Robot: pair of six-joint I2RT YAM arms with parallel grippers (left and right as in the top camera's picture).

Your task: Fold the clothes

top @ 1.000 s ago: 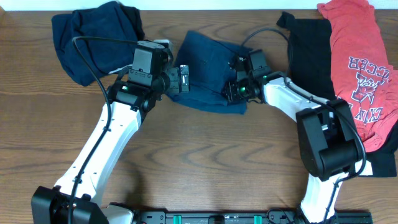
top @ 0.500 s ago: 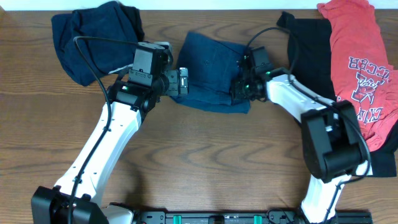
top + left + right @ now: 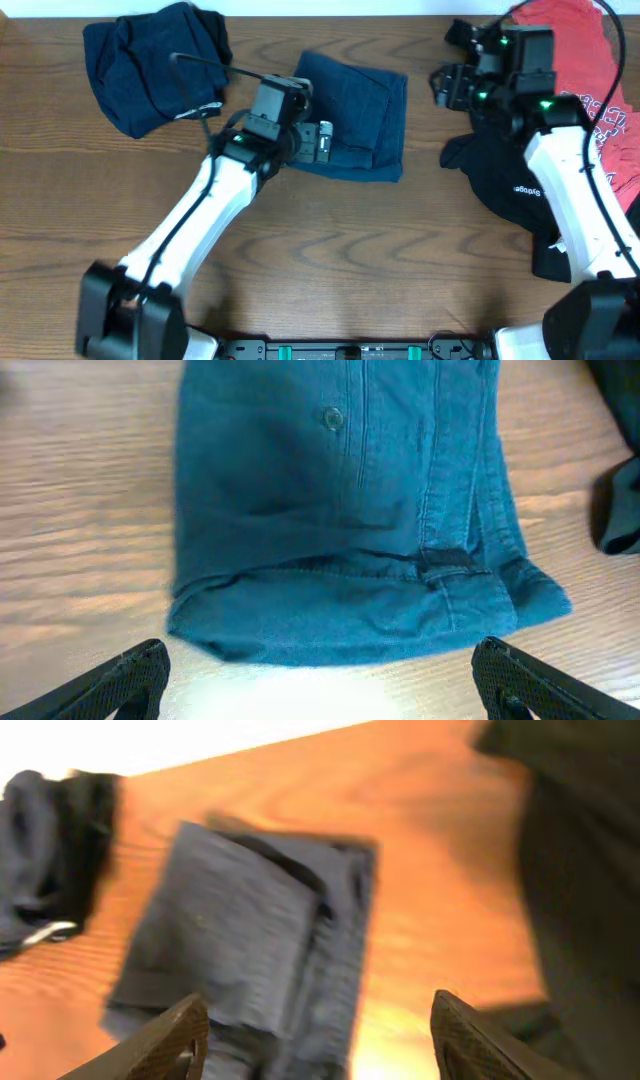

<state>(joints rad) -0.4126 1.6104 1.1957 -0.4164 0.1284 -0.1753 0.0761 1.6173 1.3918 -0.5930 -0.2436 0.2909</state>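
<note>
The navy denim shorts (image 3: 355,110) lie folded into a flat rectangle in the middle of the table, also seen in the left wrist view as denim shorts (image 3: 345,510) and in the right wrist view as shorts (image 3: 250,940). My left gripper (image 3: 328,142) sits at their left edge, open and empty; in its own view the gripper (image 3: 320,690) hangs just short of the hem. My right gripper (image 3: 442,85) is raised to the right of the shorts, by the black tee (image 3: 505,175), open and holding nothing; its view (image 3: 320,1045) is blurred.
A folded dark navy pile (image 3: 150,60) lies at the back left, seen as well in the right wrist view (image 3: 45,850). The red tee (image 3: 600,90) with dark lettering lies at the far right, partly over the black tee (image 3: 580,870). Bare wood fills the front.
My right gripper has opened, let go of the shorts' right edge and swung up and to the right. My left arm has shifted right onto the shorts' left edge.
</note>
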